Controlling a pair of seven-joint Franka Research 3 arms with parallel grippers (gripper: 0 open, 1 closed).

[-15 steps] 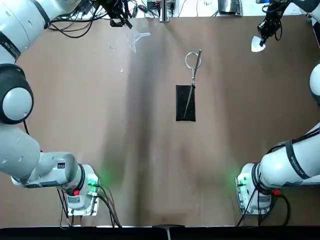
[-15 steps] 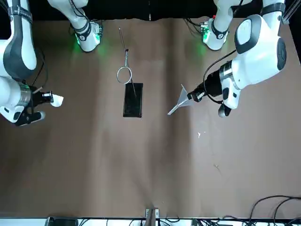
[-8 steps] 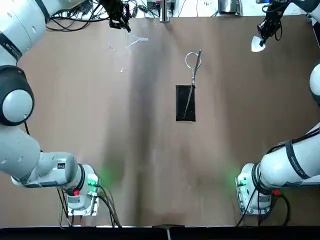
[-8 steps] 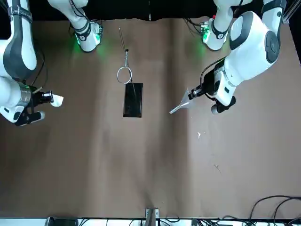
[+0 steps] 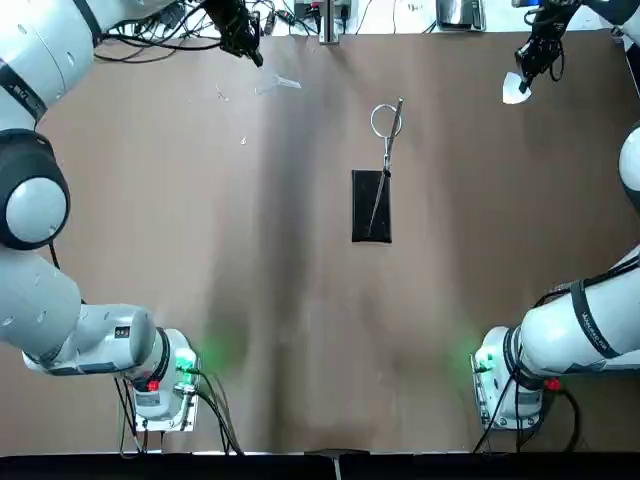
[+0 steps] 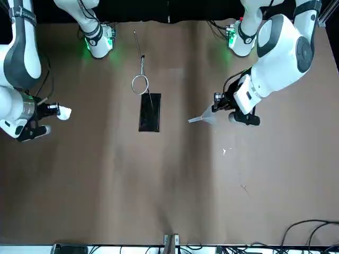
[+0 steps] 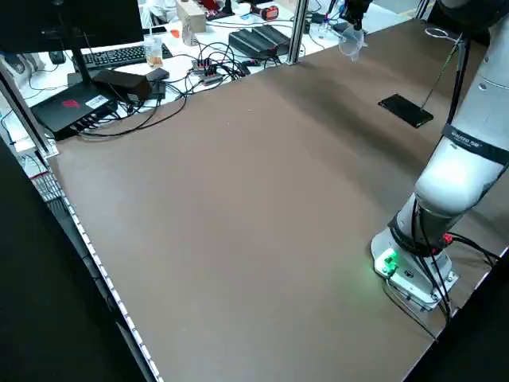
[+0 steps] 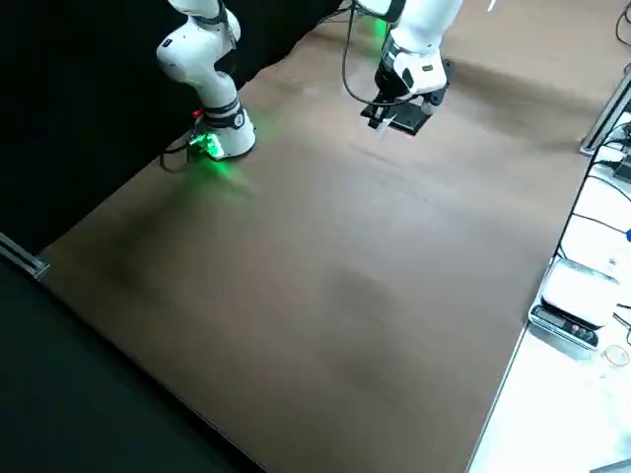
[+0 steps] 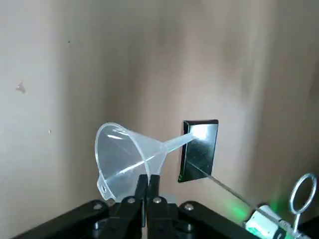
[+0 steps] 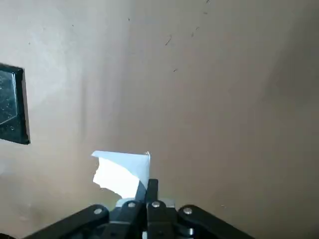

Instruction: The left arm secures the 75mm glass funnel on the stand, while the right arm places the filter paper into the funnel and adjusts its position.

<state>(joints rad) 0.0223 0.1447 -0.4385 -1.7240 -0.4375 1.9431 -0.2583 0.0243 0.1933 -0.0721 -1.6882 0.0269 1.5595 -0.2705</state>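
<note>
In the top view, the stand (image 5: 371, 205) lies near the middle of the frame on the table (image 5: 330, 330), its ring end toward the top edge. At upper right, the right gripper (image 5: 524, 84) has its jaws closed on the filter paper (image 5: 516, 90); at upper left, the left gripper (image 5: 258, 62) has its jaws clamped on the funnel (image 6: 204, 117), well apart from the ring.

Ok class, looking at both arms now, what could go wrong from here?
The left pincer pinches the funnel by its rim, with the stem pointing sideways, so it might slip or twist while being turned upright.

The stand's ring sits on a thin rod above a small base; a bump from the funnel could tip it.

The right pincer holds the filter paper at one edge, so it may bend on insertion.
</note>
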